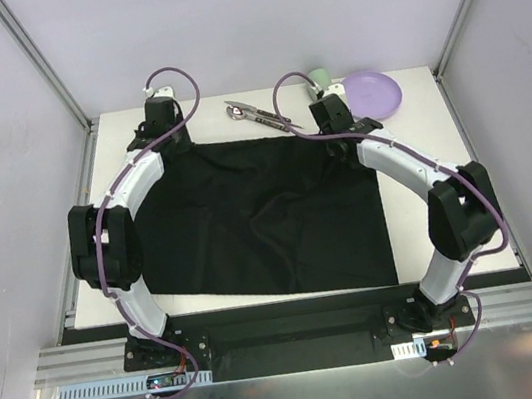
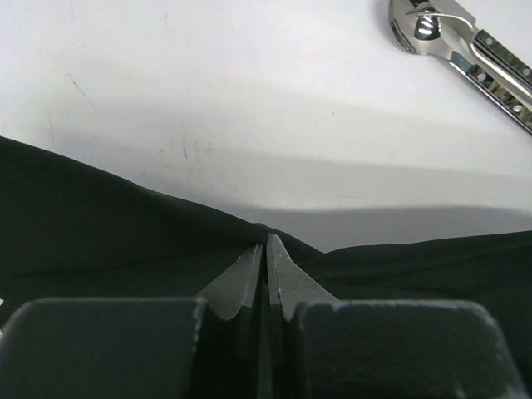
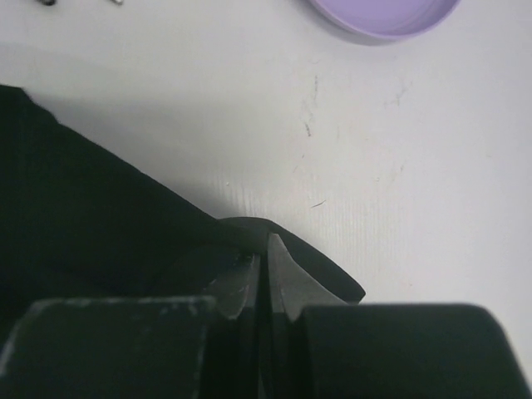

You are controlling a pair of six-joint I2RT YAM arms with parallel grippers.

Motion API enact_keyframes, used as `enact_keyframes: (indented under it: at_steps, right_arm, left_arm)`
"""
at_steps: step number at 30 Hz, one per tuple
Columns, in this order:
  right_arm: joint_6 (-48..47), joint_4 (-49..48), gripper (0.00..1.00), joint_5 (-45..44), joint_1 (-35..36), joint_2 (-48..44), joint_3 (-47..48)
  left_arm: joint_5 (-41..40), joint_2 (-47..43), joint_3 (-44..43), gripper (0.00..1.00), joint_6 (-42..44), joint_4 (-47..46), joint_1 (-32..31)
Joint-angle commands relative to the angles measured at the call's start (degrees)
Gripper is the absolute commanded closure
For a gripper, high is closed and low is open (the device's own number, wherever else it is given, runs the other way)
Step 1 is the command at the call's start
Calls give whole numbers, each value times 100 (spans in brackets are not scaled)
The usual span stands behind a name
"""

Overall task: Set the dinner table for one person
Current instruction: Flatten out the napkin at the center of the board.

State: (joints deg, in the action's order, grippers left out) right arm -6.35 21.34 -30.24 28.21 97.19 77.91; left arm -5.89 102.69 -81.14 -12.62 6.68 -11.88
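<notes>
At eleven o'clock on the large flat white rectangular dinner table (image 1: 432,128), which fills the space between the grey frame rails ahead of both arm bases, our left gripper (image 2: 266,249) has its fingers pressed together on the far left edge of the black rectangular cloth mat (image 1: 269,219). A small ridge of fabric is puckered between the tips. The mat covers the table's middle, but it lies askew and rumpled: its near edge slants from eight o'clock down toward five, and soft folds run across it.

We judge the step in hand to be spreading this mat flat and square. To do that well, we should move both pinched points together and low over the surface, drawing them gently apart toward nine and three so the far edge goes taut before we set it down.

At twelve o'clock, just beyond the mat's far edge, lie the shiny metal pieces of cutlery with dark handles (image 1: 258,115). We should not let the cloth sweep into them. A pale green cup (image 1: 319,77) stands at one o'clock.

Our right gripper (image 3: 264,249), also near one o'clock, is likewise clamped on the mat at its far right corner, which curls up around the tips. The round lilac plastic plate (image 1: 373,93) sits just beyond it, toward the table's far right corner, so any pull to the right should stop short of it. Letting go only once the edge lies parallel to the table's far side should spare us a second tug.
</notes>
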Motion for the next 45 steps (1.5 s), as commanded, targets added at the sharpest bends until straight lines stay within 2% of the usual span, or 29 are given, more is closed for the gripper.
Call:
enact_keyframes:
  at_steps: [1, 11, 15, 16, 17, 18, 19, 20, 21, 22, 23, 24, 25, 29, 33, 38, 42, 43, 45]
  right_arm:
    - [283, 45, 99, -852, -122, 300, 505]
    - [784, 449, 99, -2081, -280, 591, 690]
    - [679, 458, 98, -1986, -368, 793, 866]
    - [670, 441, 90, -1890, -395, 828, 875]
    - [470, 363, 62, -1689, -404, 846, 884]
    - [442, 353, 47, -1652, -404, 863, 919]
    - [398, 353, 29, -1626, -404, 881, 945]
    - [363, 353, 25, -1573, -404, 881, 963]
    - [302, 370, 22, -1581, -404, 864, 972]
    - [284, 379, 16, -1590, -404, 829, 972]
    - [266, 388, 15, -1590, -404, 767, 972]
    - [240, 397, 15, -1599, -404, 723, 954]
    - [239, 406, 14, -1590, -404, 662, 902]
    - [274, 476, 14, -1389, -386, 144, 691]
    - [467, 739, 14, -985, -298, -409, 419]
    - [1029, 1346, 14, -151, -149, -981, 50]
    - [1364, 1478, 14, 614, -26, -1377, -547]
    - [1408, 1487, 15, 885, 18, -1482, -644]
    - [1618, 1487, 17, 1072, 140, -1571, -977]
  left_arm:
    - [-290, 259, -297, 100, 199, -299, 72]
    - [-703, 523, -367, 100, 339, -421, 72]
    - [-738, 637, -516, 100, 453, -439, 72]
    - [-790, 638, -534, 100, 454, -439, 72]
    - [-834, 655, -569, 97, 462, -431, 72]
    - [-870, 655, -578, 91, 480, -430, 72]
    - [-957, 638, -569, 80, 480, -439, 72]
    - [-1027, 586, -552, 52, 480, -439, 72]
    - [-1098, 559, -526, 40, 471, -439, 72]
    - [-1255, 515, -517, 34, 480, -431, 80]
    - [-1335, 402, -473, 19, 489, -430, 72]
    - [-1414, 340, -438, 14, 506, -439, 72]
    - [-1476, 278, -420, 3, 524, -439, 72]
    - [-1626, -274, -219, 1, 638, -439, 72]
    - [-1433, -1013, 221, 1, 551, -378, 63]
    - [-1152, -1997, 1063, 1, 165, -97, 63]
    - [-712, -2333, 1627, 1, -126, 53, 19]
    - [-520, -2350, 1793, 3, -213, 114, 2]
    - [-413, -2324, 1935, 15, -416, 114, -130]
